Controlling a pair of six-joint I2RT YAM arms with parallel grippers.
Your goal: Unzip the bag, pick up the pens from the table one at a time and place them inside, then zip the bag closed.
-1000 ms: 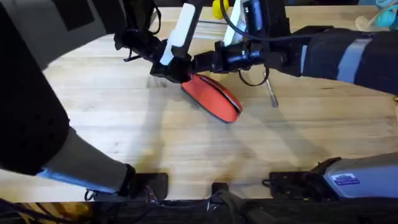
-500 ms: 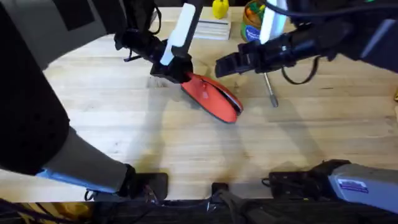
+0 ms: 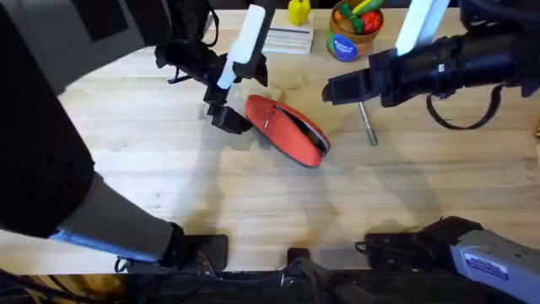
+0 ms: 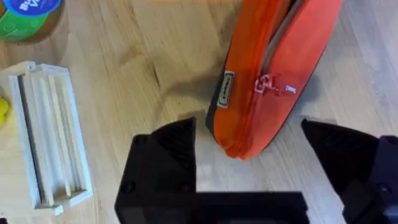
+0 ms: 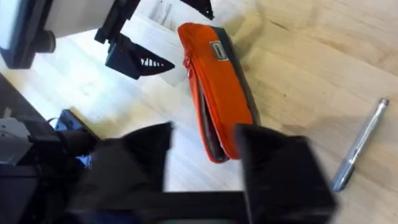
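Your left jaws point(image 3: 226, 114) gape, empty, at the bag's point(image 3: 287, 129) end; right jaws point(image 3: 331, 90) parted, nearer the pen point(image 3: 367, 125) lying beside the bag.

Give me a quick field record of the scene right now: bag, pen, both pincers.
bag: orange-red pencil pouch lying on the table, zip partly open at one end in the right wrist view
pen: silvery grey pen on the table, right of the pouch, apart from it
left pincer: open, straddling the pouch's end, not gripping
right pincer: open, empty, above the table near the pen
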